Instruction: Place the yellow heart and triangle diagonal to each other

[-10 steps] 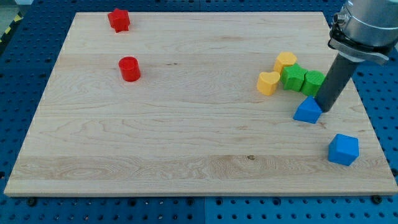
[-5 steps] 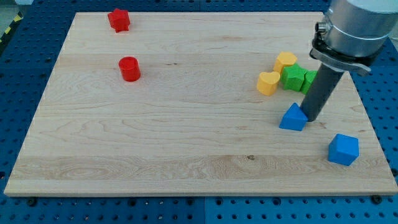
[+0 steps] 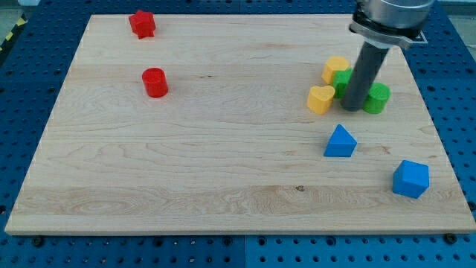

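The yellow heart (image 3: 320, 99) lies at the right of the wooden board (image 3: 223, 156). The blue triangle (image 3: 340, 141) lies below it and slightly to its right, with a gap between them. My tip (image 3: 352, 109) is just right of the heart and above the triangle, touching neither as far as I can see. The rod stands in front of a green block (image 3: 341, 80) and partly hides it.
A yellow block (image 3: 335, 68) sits above the heart. A second green block (image 3: 377, 97) is right of the rod. A blue cube (image 3: 410, 179) lies at the lower right. A red star-like block (image 3: 141, 24) and a red cylinder (image 3: 155, 82) are at the upper left.
The rod pushed the blue triangle left and down, then left it and moved up and left in among the green blocks. The green blocks have shifted a little.
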`<state>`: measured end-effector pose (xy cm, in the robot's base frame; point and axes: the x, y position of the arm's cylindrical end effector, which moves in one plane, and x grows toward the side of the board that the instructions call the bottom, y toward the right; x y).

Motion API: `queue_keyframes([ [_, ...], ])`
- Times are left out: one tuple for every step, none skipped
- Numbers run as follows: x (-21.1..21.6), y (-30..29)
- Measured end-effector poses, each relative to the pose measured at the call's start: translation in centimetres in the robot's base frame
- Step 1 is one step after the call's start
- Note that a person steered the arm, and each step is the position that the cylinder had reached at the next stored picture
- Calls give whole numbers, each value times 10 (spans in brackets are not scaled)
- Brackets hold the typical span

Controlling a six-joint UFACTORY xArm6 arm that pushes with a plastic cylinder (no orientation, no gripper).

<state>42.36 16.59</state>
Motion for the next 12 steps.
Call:
queue_keyframes([
  [-7, -19],
  [-20, -41],
  [-38, -55],
  [-45, -71],
  [-45, -102],
  [-45, -131],
  [-45, -151],
  [-43, -149],
  [-40, -140],
  [-38, -119],
  [-27, -107],
  [-20, -106],
])
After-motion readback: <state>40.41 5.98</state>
